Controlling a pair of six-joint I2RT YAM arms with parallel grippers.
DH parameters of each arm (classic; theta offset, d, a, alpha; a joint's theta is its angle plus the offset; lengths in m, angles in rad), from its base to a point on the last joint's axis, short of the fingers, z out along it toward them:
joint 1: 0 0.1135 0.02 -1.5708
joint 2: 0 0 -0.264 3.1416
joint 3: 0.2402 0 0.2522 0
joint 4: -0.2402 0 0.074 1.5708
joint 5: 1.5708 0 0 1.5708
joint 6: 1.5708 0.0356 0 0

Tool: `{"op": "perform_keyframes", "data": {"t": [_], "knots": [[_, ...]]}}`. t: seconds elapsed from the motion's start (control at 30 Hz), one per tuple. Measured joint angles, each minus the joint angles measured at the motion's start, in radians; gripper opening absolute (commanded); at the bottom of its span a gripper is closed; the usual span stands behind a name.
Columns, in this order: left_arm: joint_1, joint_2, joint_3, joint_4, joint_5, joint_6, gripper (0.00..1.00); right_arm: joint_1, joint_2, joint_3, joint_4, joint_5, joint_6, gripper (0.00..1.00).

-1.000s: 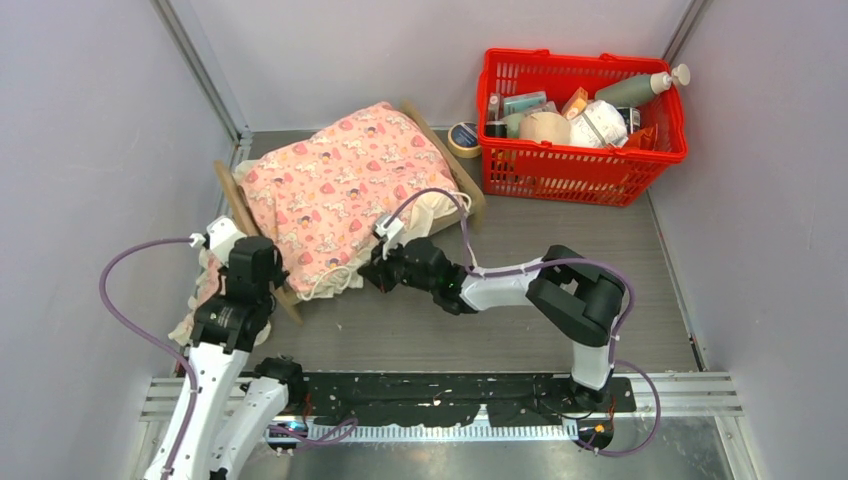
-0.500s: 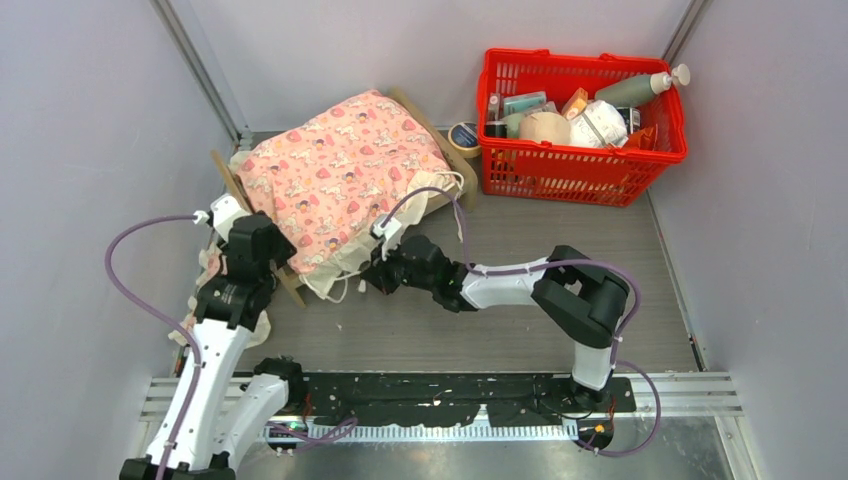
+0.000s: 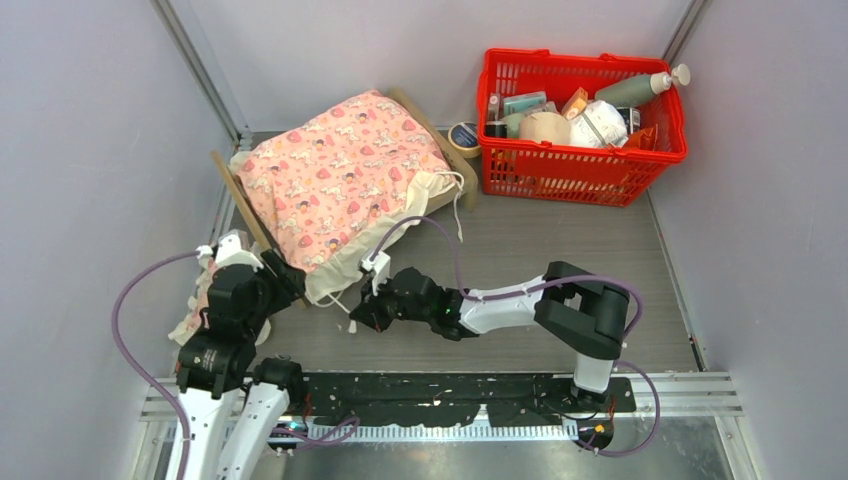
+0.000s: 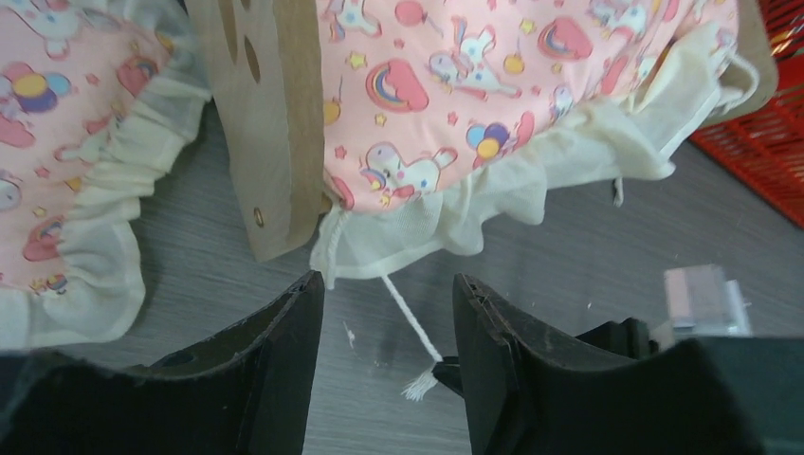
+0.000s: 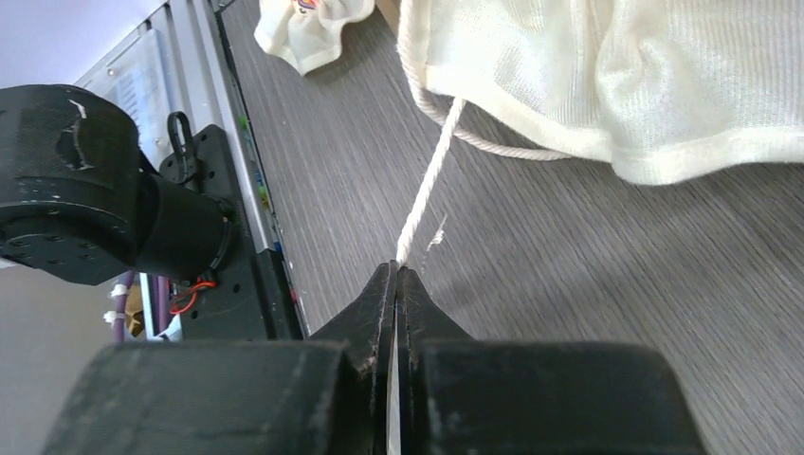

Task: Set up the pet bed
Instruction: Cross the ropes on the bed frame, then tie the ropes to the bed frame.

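Note:
The pet bed (image 3: 243,200) stands at the back left, its plywood headboard (image 4: 275,123) upright. A pink patterned blanket (image 3: 335,185) with a cream frill (image 4: 531,180) covers it and hides the mattress. A small pink frilled pillow (image 3: 203,305) lies left of the headboard. My left gripper (image 3: 288,280) is open just in front of the headboard's near corner, and nothing is between the fingers of the left gripper (image 4: 387,282). My right gripper (image 3: 358,318) is shut on the end of the blanket's white cord (image 5: 431,180), low over the table; the jaws of the right gripper (image 5: 395,271) are pressed together.
A red basket (image 3: 585,170) full of bottles and packets stands at the back right. A tape roll (image 3: 463,138) lies between it and the bed. Grey walls close in left, right and back. A metal rail runs along the near edge.
My left gripper opened and drew back from the headboard toward the near edge. My right gripper pulled the cord toward the near left. The bed had shifted back earlier.

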Motion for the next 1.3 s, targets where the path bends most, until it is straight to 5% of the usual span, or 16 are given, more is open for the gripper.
{"op": "perform_keyframes", "data": {"t": [0.9,1.07,1.3], "knots": [[0.000,-0.144,-0.370,0.116,0.237,-0.205,0.59,0.039,-0.058,0.000,0.074,-0.031,0.057,0.05],[0.000,-0.124,-0.409,0.167,0.292,-0.247,0.52,0.040,-0.058,0.000,0.098,-0.018,0.060,0.05],[0.000,-0.151,-0.431,0.197,0.307,-0.270,0.21,0.042,-0.051,0.000,0.114,-0.008,0.060,0.05]]}}
